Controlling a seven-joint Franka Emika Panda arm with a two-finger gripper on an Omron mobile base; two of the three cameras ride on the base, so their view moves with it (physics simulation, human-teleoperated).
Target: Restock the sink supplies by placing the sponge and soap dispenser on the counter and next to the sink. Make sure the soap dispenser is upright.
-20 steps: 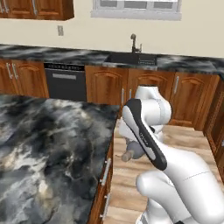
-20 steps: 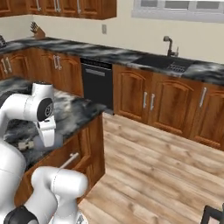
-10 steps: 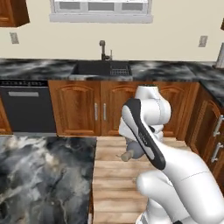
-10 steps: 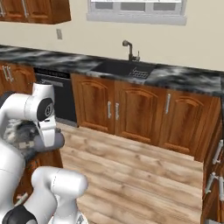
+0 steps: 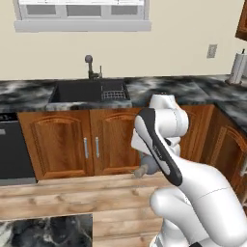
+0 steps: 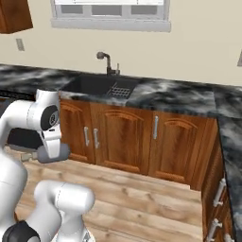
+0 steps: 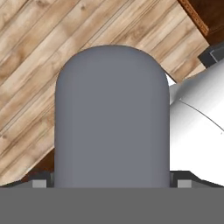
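Note:
My gripper (image 7: 111, 183) is shut on the soap dispenser (image 7: 111, 118), whose grey rounded body spans the gap between the fingertips. In the base views the soap dispenser (image 5: 144, 169) (image 6: 49, 152) hangs on its side in the gripper (image 5: 150, 166), low over the wooden floor, its pale nozzle pointing left. The dark sink (image 5: 87, 91) (image 6: 99, 86) with its arched faucet (image 5: 89, 65) lies ahead in the black marbled counter (image 5: 183, 89) (image 6: 179, 97). The sponge is out of view.
Brown cabinet doors (image 5: 91, 142) front the counter. A dark dishwasher (image 5: 9, 149) stands at the left. A white paper-towel roll (image 5: 239, 67) stands at the far right of the counter. A corner of a marbled island (image 5: 48, 231) lies near the base.
The base has driven and turned, so the whole scene shifted: the sink now sits closer and left of centre, and the island has dropped to the bottom edge. The gripper still holds the soap dispenser.

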